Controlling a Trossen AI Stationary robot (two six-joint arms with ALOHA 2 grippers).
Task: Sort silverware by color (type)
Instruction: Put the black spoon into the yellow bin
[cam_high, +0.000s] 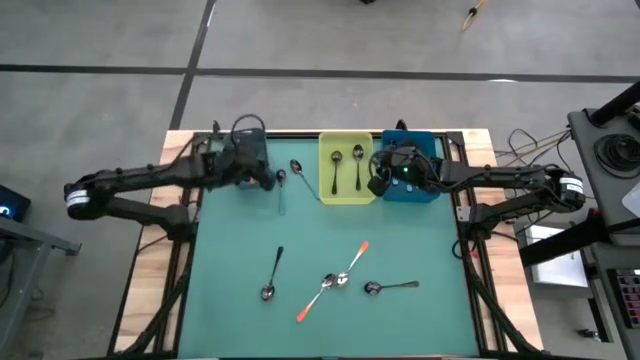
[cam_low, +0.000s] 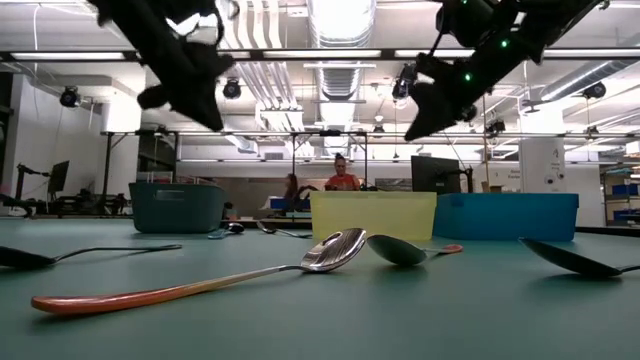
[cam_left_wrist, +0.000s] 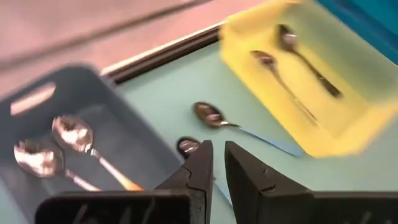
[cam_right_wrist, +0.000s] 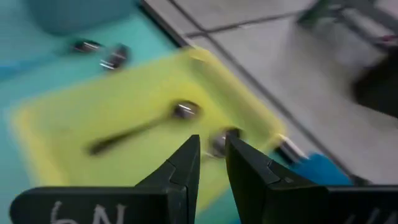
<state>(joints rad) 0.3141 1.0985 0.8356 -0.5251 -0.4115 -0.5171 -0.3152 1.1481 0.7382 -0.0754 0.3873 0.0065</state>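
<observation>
Currently the silverware lies in several groups. Two dark-handled spoons (cam_high: 346, 168) lie in the yellow bin (cam_high: 346, 195) at the far middle of the counter (cam_high: 240, 240). Two pale blue-handled spoons (cam_high: 290, 180) lie on the counter surface just left of the yellow bin. Two spoons (cam_left_wrist: 62, 146) rest in the grey-blue bin (cam_left_wrist: 118, 134), as the left wrist view shows. On the near half of the counter lie two orange-handled spoons (cam_high: 335, 280), crossing at their bowls, with one dark-handled spoon (cam_high: 272, 273) to their left and another (cam_high: 390, 287) to their right.

The left tool (cam_high: 268, 180) hangs at the far left, over the near edge of the grey-blue bin, just beside the bowl of one pale blue-handled spoon; its jaws stand nearly closed with a narrow gap, grasping nothing. The right tool (cam_high: 377, 182) hangs at the boundary between the yellow bin and the blue bin (cam_high: 425, 192), above the dark-handled spoons; its jaws stand slightly apart and hold nothing
</observation>
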